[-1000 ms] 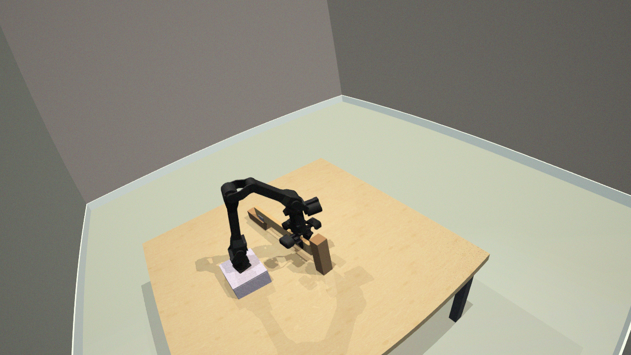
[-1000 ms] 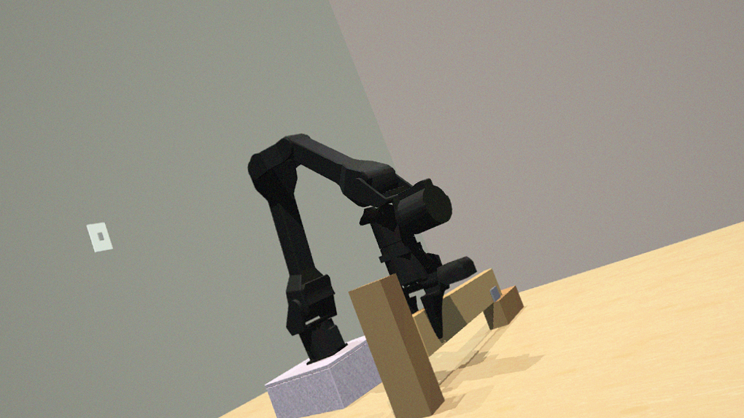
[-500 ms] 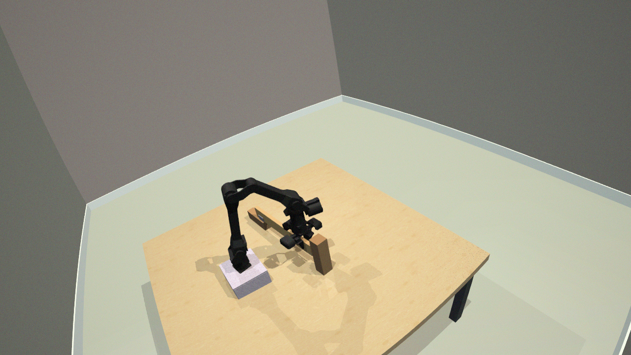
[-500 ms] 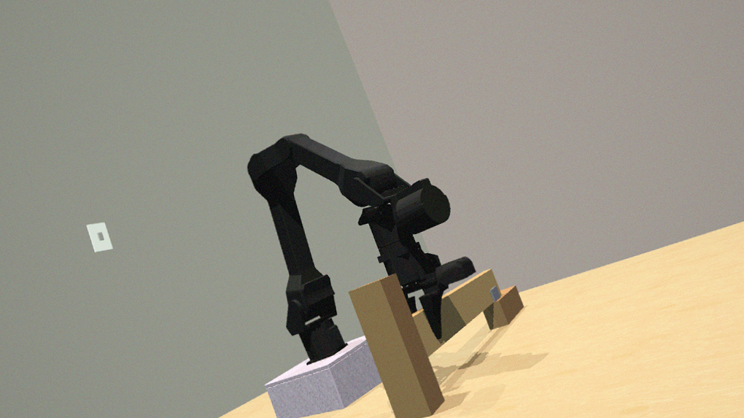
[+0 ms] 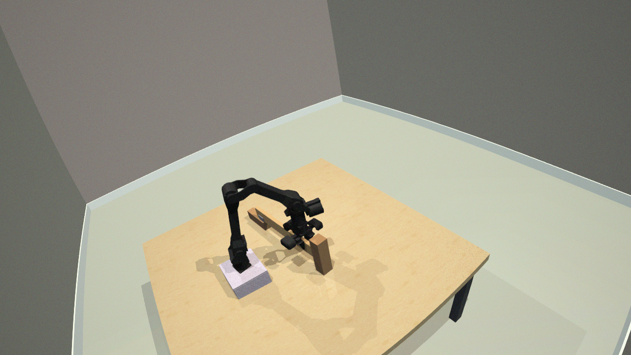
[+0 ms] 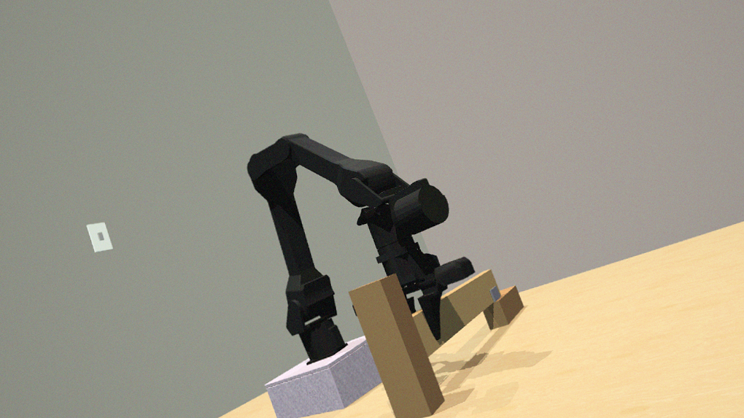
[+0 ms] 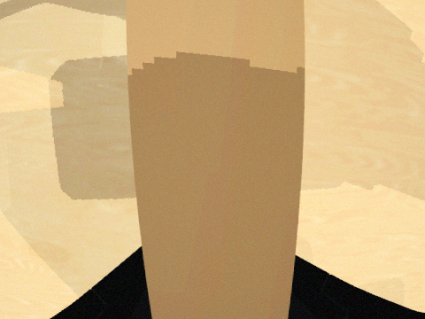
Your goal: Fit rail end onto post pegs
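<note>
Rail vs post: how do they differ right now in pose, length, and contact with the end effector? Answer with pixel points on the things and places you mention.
Pose: the rail (image 5: pixel 274 226) (image 6: pixel 471 298) (image 7: pixel 217 155) runs lengthwise above the table; the post (image 5: pixel 322 256) (image 6: pixel 391 350) stands upright on it.
Length: the rail is longer, the post shorter.
Contact: the end effector (image 5: pixel 303 243) (image 6: pixel 430 337) grips the rail, not the post.
Shared: both are brown, straight-edged wood.

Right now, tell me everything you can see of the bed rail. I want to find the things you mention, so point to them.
The bed rail (image 5: pixel 277 228) (image 6: pixel 469 300) (image 7: pixel 217 155) is a long, straight, light-brown bar, apparently wood, partly shadowed. Its near end is raised off the table (image 5: pixel 397 265) (image 6: pixel 676 321), at the post (image 5: pixel 321 257) (image 6: pixel 391 350); the far end is at the footboard block (image 5: pixel 257 219) (image 6: pixel 508 306). The end effector (image 5: pixel 301 245) (image 6: pixel 437 336) grips it.
</note>
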{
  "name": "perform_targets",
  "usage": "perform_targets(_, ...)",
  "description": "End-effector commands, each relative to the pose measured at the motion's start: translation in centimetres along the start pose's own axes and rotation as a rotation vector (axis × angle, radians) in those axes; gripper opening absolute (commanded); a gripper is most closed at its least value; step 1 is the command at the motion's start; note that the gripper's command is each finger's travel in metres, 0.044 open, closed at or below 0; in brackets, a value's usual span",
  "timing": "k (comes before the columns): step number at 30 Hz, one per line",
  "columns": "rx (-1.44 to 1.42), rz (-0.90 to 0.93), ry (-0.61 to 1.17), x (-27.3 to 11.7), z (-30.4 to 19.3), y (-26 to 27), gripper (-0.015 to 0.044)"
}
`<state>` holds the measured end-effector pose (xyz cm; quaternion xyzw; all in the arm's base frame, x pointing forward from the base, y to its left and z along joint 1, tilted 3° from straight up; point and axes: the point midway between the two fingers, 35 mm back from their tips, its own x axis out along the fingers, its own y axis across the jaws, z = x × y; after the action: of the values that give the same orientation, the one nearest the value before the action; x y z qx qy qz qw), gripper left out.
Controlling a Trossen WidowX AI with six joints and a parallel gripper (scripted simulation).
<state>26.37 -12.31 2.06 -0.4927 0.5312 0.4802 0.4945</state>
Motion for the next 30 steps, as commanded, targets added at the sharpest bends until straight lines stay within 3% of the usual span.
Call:
perform_targets(1,-0.001,-0.004,0.000,-0.07,-0.24,-0.09,0.0000)
perform_targets(30,-0.001,-0.004,0.001,-0.12,-1.14,-0.09,0.0000)
